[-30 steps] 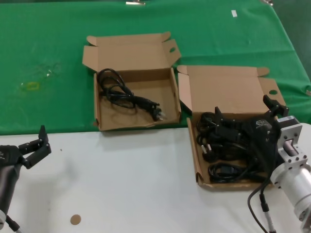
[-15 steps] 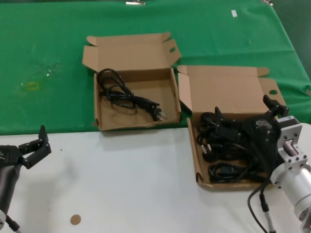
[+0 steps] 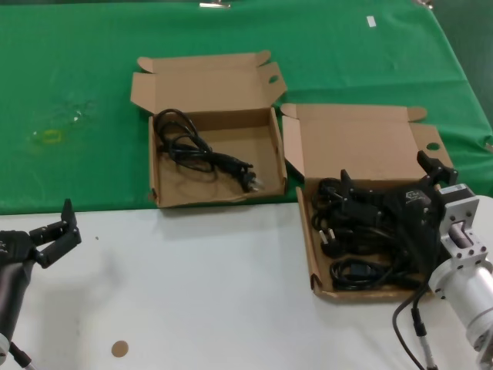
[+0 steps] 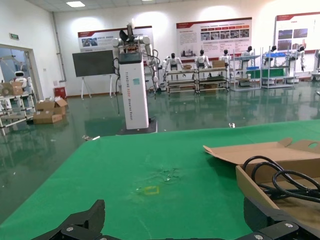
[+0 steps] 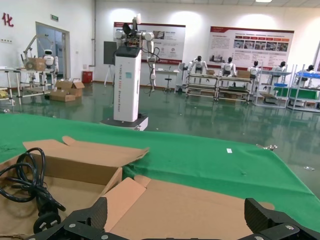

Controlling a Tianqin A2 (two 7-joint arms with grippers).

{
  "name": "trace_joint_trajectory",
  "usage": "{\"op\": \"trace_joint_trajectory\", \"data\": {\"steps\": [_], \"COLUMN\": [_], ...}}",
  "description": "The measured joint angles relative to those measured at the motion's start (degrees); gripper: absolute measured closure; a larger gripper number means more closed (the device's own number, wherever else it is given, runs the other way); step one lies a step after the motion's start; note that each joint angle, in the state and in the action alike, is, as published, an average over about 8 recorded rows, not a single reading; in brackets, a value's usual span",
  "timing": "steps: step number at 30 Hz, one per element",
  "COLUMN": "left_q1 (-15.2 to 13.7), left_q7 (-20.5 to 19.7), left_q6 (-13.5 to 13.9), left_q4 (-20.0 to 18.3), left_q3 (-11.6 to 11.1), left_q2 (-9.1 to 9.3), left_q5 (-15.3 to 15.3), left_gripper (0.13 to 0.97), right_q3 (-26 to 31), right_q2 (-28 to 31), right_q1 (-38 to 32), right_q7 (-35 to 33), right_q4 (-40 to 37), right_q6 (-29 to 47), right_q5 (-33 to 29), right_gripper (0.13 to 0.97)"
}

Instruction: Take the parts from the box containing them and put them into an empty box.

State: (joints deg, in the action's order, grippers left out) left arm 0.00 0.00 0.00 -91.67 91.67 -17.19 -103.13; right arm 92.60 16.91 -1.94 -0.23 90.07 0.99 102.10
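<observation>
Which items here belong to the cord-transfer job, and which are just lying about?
Job:
- box full of cords
- cords in it
- receiving box, one cord inside
- right gripper, open over the full box
- left gripper, open, idle

Lying about:
- brown disc
- white scrap

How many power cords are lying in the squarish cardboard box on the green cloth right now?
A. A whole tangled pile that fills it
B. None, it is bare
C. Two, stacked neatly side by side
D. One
D: in the head view a single black cord lies coiled in the squarish box, while the tangled pile of cords sits in the longer box under the right gripper.
</observation>
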Motion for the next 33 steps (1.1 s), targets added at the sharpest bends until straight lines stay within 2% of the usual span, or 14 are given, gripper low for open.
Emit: {"op": "trace_joint_trajectory", "data": {"steps": [33], "left_q1": [0.0], "left_q7": [0.0], "left_q6": [0.0], "left_q4": [0.0], "left_q3": [0.0], "left_q2": [0.00], "left_q5": [0.0], "left_gripper": [0.132], "right_q3": [0.0], "right_q2": [0.0], "right_q1": [0.0], "right_q7": [0.0], "right_q4": [0.0], "right_q6": [0.0], "right_q5": [0.0], "right_gripper": [0.129]}}
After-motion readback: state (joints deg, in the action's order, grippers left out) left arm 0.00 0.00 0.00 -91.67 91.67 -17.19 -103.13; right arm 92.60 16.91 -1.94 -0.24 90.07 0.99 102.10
